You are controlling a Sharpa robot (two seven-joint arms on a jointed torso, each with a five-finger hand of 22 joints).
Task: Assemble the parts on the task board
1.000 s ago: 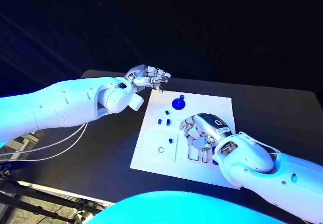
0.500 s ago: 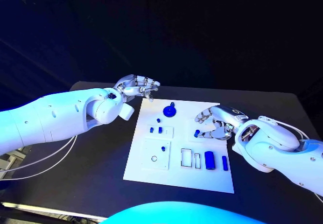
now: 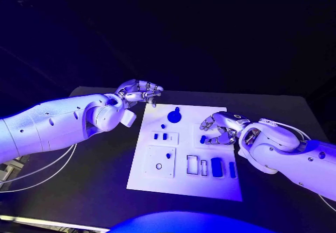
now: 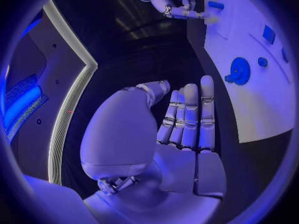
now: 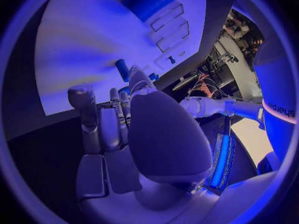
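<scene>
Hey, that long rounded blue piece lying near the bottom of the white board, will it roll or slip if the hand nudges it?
The long blue part looks smooth and rounded at both ends, so it would probably slide readily on the task board. It seems to lie in a slot beside other outlined slots, which likely keeps it from rolling. It looks rigid and probably light.

Left hand (image 3: 140, 91) is hovering, fingers curled, just off the task board's (image 3: 150, 177) far corner; right hand (image 3: 218, 128) is reaching for a blue part (image 3: 204, 139) on it.
</scene>
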